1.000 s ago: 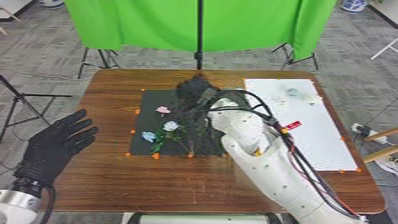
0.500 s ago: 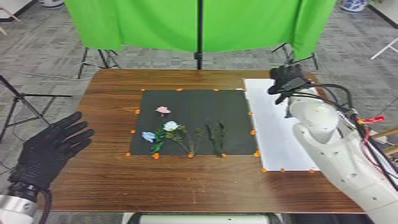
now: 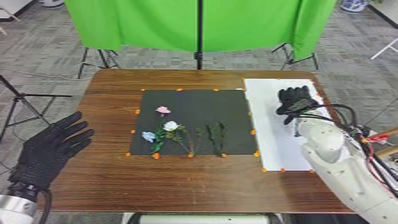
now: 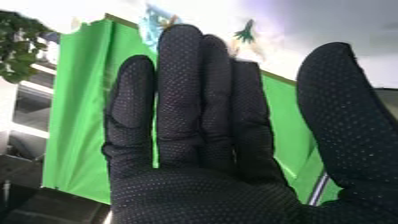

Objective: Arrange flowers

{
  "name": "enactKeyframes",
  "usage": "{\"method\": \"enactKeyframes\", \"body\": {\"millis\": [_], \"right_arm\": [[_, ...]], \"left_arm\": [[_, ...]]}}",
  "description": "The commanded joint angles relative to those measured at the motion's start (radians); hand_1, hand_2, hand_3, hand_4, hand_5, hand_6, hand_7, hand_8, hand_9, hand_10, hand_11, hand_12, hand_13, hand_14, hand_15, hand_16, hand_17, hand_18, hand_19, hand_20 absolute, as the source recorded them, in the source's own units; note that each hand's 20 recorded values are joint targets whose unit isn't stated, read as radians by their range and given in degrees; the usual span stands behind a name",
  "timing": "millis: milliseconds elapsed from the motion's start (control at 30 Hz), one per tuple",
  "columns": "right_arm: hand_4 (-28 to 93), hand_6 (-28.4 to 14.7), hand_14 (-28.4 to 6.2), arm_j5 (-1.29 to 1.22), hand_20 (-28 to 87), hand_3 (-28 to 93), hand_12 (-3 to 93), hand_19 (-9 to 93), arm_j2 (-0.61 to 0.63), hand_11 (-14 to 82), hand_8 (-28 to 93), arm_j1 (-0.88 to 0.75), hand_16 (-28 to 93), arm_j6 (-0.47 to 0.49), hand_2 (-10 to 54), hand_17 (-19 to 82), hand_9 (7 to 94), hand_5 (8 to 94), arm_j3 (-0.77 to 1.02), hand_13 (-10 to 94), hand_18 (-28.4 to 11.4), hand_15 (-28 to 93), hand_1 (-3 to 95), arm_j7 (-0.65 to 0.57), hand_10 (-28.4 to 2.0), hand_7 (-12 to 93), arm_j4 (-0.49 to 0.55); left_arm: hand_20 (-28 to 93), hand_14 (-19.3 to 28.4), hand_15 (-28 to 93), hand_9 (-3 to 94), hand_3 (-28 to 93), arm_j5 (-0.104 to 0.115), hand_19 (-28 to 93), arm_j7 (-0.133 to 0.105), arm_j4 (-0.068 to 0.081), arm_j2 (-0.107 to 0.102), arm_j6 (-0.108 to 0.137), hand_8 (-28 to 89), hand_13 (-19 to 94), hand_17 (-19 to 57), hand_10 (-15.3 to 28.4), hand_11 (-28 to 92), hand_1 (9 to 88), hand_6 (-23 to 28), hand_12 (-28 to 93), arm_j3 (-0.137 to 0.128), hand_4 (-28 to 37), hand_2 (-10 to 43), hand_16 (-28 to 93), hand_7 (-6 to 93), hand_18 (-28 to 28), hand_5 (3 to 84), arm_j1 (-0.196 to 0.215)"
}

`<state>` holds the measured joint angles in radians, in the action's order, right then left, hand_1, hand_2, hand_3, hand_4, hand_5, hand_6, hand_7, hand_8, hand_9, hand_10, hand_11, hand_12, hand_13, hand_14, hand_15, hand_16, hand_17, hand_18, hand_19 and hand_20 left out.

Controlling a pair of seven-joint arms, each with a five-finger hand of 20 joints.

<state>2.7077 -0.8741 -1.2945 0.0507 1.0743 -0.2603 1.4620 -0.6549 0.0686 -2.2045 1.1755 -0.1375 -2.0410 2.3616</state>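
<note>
"Green cloth hangs beyond our brown table, over a grey floor. Where do we have the flowers?"

"On the black mat, mostly its left half. We see a pink flower farthest from us, with a white flower nearer and a blue flower just beside that, toward the left. Leafy sprigs lie to their right, near the mat's near edge."

"And our right hand?"

"Over the far part of the white sheet, right of the mat. We can't tell whether it touches. From the wrist, we see its fingers straight and close together, the thumb spread wide. Past the fingertips we make out something pale blue and a pale flower with a green tip."

"Our left hand?"

"By the table's left edge, wide, fingers loosely spread. Orange tabs sit around the mat and sheet."
</note>
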Motion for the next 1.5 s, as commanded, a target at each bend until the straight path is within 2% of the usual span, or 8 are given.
{"method": "enactKeyframes", "body": {"millis": [33, 433, 600, 700, 867, 967, 1300, 1500], "right_arm": [[-28, 2.1, -0.2, 0.043, 40, 77, 42.6, 81, -0.011, 21.3, -15, 0.047, 30, -0.185, -9.5, 33, 80.8, 62.1, -0.061, 76, -16.1, 51, 44.3, 0.021, -1.9, 47, -0.074], [-28, 1.6, -0.5, -0.001, 42, 83, 44.9, 85, -0.010, 20.8, -14, 0.038, 29, -0.319, -9.5, 39, 92.6, 76.7, -0.050, 86, -17.5, 52, 48.8, 0.052, -1.5, 45, -0.035], [-28, 1.0, -0.3, 0.069, 43, 84, 46.6, 85, -0.002, 21.6, -13, 0.051, 32, -0.192, -9.5, 37, 91.4, 75.6, -0.057, 84, -17.3, 54, 48.1, -0.024, -2.6, 47, -0.006], [-28, 1.1, -0.5, 0.080, 44, 85, 46.4, 83, 0.007, 24.3, -16, 0.041, 35, -0.073, -9.5, 33, 79.1, 63.6, -0.027, 74, -16.6, 59, 45.4, -0.004, -3.4, 54, 0.022], [-28, 2.2, -0.4, 0.084, 44, 88, 22.3, 80, 0.014, 26.4, -22, 0.033, 35, 0.048, -9.5, 28, 60.7, 55.4, -0.002, 62, -15.1, 61, 42.9, 0.031, -5.0, 30, 0.039], [-28, 0.9, -0.8, 0.074, 44, 88, 18.5, 79, 0.008, 25.1, -21, 0.034, 33, 0.107, -9.5, 27, 57.5, 53.4, 0.003, 60, -14.9, 61, 41.2, 0.041, -5.8, 27, 0.041], [-28, -0.2, 0.6, 0.079, 42, 86, 18.0, 78, -0.019, 24.6, -19, 0.041, 28, 0.252, -9.5, 27, 55.7, 50.1, 0.007, 60, -14.8, 57, 37.8, 0.055, -6.5, 26, 0.029], [-28, 0.9, 2.5, 0.027, 42, 82, 26.6, 78, -0.019, 25.1, -23, 0.024, 34, 0.138, -9.5, 29, 66.0, 52.3, -0.003, 72, -15.6, 44, 40.3, 0.042, -3.8, 36, 0.013]], "left_arm": [[6, 14.8, 34, 28.4, 72, -0.003, 44, 0.006, 0.003, 0.004, 0.007, -10, 23, -10.9, 12.2, 25, 25.3, 2.5, 14, 0.003, -23.4, 0.5, -1, 21.2, 21.0, 35.9, 0.006], [6, 14.8, 34, 28.5, 72, -0.003, 44, 0.004, 0.001, 0.010, 0.004, -10, 23, -10.9, 12.3, 26, 25.3, 2.5, 14, 0.000, -23.5, 0.5, -1, 21.2, 21.1, 36.0, 0.012], [6, 14.8, 34, 28.5, 72, -0.004, 44, 0.001, 0.000, 0.011, 0.004, -10, 23, -10.9, 12.2, 26, 25.4, 2.5, 14, 0.002, -23.5, 0.6, -1, 21.3, 21.0, 36.0, 0.012], [6, 14.8, 34, 28.4, 72, -0.005, 44, 0.001, -0.001, 0.012, 0.004, -10, 23, -10.9, 12.2, 26, 25.4, 2.5, 14, 0.002, -23.5, 0.6, -1, 21.2, 21.0, 36.0, 0.013], [6, 14.8, 34, 28.4, 72, -0.003, 44, -0.006, -0.001, 0.010, 0.009, -10, 23, -10.9, 12.2, 25, 25.4, 2.5, 14, 0.002, -23.5, 0.5, -1, 21.2, 21.0, 36.0, 0.017], [6, 14.8, 34, 28.4, 72, -0.004, 44, -0.004, -0.001, 0.011, 0.008, -10, 23, -10.9, 12.2, 25, 25.4, 2.5, 14, 0.002, -23.5, 0.5, -1, 21.3, 21.0, 36.0, 0.017], [6, 14.8, 34, 28.4, 72, -0.003, 44, -0.006, 0.000, 0.008, 0.012, -10, 23, -10.9, 12.2, 25, 25.4, 2.5, 14, 0.004, -23.5, 0.5, -1, 21.3, 21.0, 36.0, 0.014], [6, 14.7, 34, 28.4, 72, -0.004, 44, -0.004, -0.002, 0.012, 0.013, -11, 23, -10.9, 12.2, 25, 25.5, 2.5, 14, 0.003, -23.5, 0.6, -1, 21.2, 21.0, 36.0, 0.016]]}}
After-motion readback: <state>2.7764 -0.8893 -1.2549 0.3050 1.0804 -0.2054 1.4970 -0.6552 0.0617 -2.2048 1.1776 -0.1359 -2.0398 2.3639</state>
